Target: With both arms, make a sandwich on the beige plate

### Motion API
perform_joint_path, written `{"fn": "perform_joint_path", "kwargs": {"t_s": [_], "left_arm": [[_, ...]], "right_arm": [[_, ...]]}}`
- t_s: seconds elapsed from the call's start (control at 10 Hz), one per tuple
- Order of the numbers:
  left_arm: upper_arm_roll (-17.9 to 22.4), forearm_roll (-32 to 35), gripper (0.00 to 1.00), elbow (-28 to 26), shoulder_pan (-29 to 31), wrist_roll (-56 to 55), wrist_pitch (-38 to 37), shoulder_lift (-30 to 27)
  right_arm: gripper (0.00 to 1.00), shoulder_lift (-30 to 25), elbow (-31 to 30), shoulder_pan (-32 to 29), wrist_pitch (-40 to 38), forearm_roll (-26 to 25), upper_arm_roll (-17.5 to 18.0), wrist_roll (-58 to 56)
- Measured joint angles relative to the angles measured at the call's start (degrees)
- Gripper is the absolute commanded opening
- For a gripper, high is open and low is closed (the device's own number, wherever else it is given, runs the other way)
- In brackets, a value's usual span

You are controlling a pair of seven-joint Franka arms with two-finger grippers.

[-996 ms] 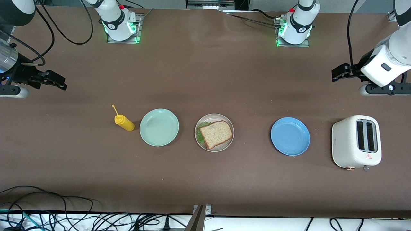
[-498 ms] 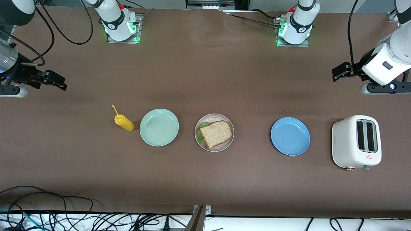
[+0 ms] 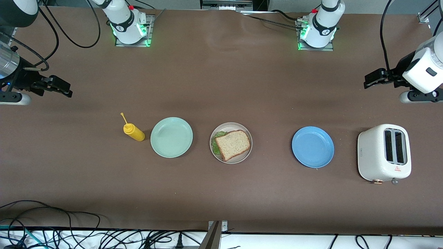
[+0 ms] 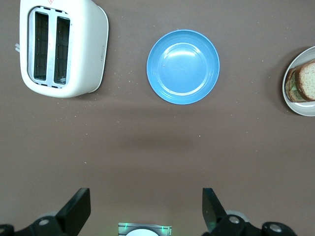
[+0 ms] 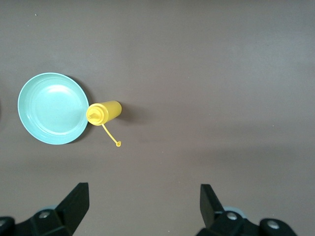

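Observation:
The sandwich lies on the beige plate in the middle of the table: a brown bread slice on top, green lettuce showing at its edge toward the right arm's end. The left wrist view catches the plate and sandwich at its border. My left gripper is open and empty, high over bare table at the left arm's end. The same gripper has its fingers spread wide in the wrist view. My right gripper is open and empty over bare table at the right arm's end; its wrist view agrees.
A mint-green plate and a yellow squeeze bottle lie beside the sandwich toward the right arm's end. A blue plate and a white toaster stand toward the left arm's end. Cables run along the table's front edge.
The left arm has drawn back toward its end of the table, gripper still open. The right arm has not moved. The sandwich stays put.

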Motion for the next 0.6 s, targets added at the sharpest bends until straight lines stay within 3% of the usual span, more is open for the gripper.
{"fn": "perform_joint_path", "kwargs": {"t_s": [0.6], "left_arm": [[0.0,0.0,1.0,0.2,0.1,0.0,0.1,0.2]], "right_arm": [[1.0,0.0,0.1,0.1,0.0,0.0,0.7,0.0]]}}
